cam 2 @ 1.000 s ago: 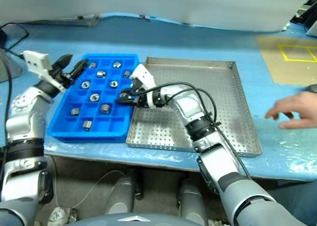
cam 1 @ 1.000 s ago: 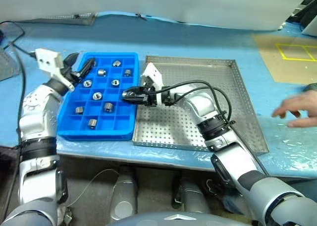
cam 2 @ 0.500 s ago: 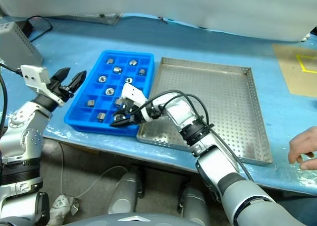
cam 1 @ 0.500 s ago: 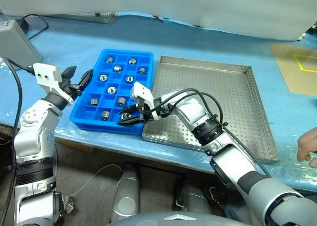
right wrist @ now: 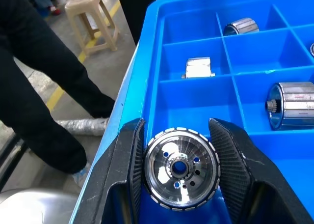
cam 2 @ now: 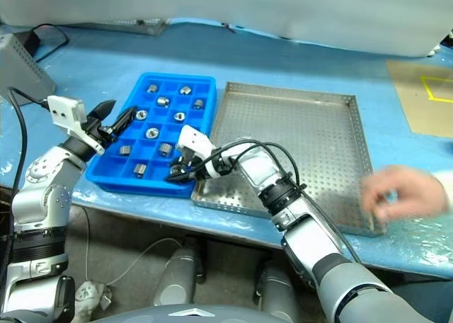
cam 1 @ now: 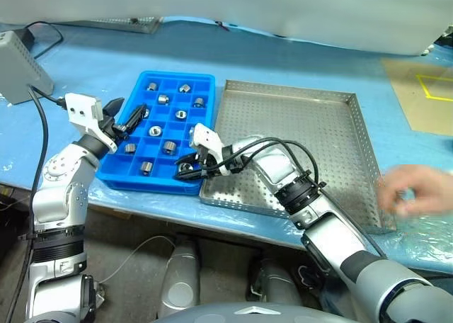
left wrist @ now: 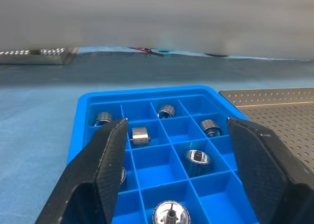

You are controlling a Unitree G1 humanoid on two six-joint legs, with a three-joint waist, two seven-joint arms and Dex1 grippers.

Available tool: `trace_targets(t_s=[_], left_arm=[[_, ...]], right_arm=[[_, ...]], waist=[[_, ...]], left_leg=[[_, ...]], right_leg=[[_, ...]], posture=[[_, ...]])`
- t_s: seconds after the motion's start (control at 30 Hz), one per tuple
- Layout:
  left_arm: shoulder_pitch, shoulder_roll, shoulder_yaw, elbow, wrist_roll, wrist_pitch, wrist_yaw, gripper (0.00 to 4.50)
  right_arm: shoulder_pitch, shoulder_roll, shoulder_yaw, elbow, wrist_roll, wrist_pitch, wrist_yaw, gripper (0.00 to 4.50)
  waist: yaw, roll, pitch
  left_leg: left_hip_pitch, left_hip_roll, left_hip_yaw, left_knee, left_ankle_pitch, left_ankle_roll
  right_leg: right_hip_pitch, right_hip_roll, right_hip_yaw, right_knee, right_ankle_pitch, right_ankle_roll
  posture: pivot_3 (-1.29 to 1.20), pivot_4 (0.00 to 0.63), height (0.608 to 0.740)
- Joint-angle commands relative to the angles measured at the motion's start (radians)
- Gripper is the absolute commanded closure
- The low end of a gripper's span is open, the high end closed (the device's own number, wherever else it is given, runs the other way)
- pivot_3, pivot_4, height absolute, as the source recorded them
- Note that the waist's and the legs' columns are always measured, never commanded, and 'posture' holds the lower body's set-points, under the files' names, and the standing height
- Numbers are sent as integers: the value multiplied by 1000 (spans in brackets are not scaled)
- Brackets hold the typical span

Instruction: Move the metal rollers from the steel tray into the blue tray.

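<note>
At the left of the head view my left gripper (cam 1: 126, 117) hangs released, its two black fingers (left wrist: 98, 170) spread wide, over the left edge of the blue tray (cam 1: 138, 181). That tray sits left of centre on the blue-covered table (cam 1: 297, 61), with metal rollers (cam 1: 155, 131) lying one to a compartment across its grid. In the left wrist view I count several of them between the parted fingers, some lying on their side, some on end.

At centre, low in the frame, my right gripper (cam 1: 188, 166) is clenched on one metal roller (right wrist: 180, 168) at the near right corner of the blue tray; the right wrist view shows its ribbed rim pinched between both pads, face toward the camera, above the tray's near row.

Right of centre lies the steel tray (cam 1: 333, 95), its perforated floor bare. At far right a person's hand (cam 1: 417, 190) rests blurred at that tray's near right corner.
</note>
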Motion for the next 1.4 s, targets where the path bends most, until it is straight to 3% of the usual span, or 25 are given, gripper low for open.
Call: trace_targets(t_s=[0.03,0.23,0.47,0.6,0.77,1.07,1.2,1.4], left_arm=[[15,8,28,-67,-3,-26,21,1082],[99,-22,43,-124,-5,-54,59,1082],[108,-47,18,-142,-1,-64,79,1082],[46,-71,-39,-83,21,-98,62,1082],[-59,-129,-96,78,28,-154,-1,1082],[-359,-195,-184,485,63,-272,-196,1082],[-441,-232,-200,602,55,-291,-294,1082],[-530,-276,-174,766,56,-346,-341,1082]], right_arm=[[-37,16,-29,70,-14,-44,-18,2765],[-46,13,27,152,-66,-118,45,2765],[-89,32,-12,233,-81,-182,66,566],[-111,15,-67,244,-72,-176,64,566],[-73,-53,-158,118,-41,-105,13,566],[125,-152,-376,-209,7,60,-271,566],[244,-218,-413,-372,1,145,-349,566],[306,-258,-485,-467,-11,187,-494,566]], waist=[[2,0,0],[10,0,0],[46,0,0],[53,0,0],[50,0,0],[21,-1,0],[-26,-1,0],[-108,-3,-1]], left_leg=[[0,0,0,0,0,0],[2,0,0,-1,0,0],[12,-1,-1,-7,0,0],[12,-2,-1,-7,0,0],[12,-1,0,-7,0,-1],[8,-2,5,-3,2,-3],[8,-6,6,-3,2,-3],[10,-10,6,-2,2,-2]], right_leg=[[0,0,0,0,0,0],[2,0,0,0,-2,3],[6,0,1,0,-3,3],[6,0,2,0,-3,2],[6,1,2,0,-3,2],[10,-1,3,-1,-1,4],[20,-2,5,-12,1,9],[20,-5,6,-12,3,11]], posture=[[416,150,740],[512,150,740],[514,150,740],[428,150,740],[234,150,740],[-54,150,740],[-173,150,740],[-266,150,740]])
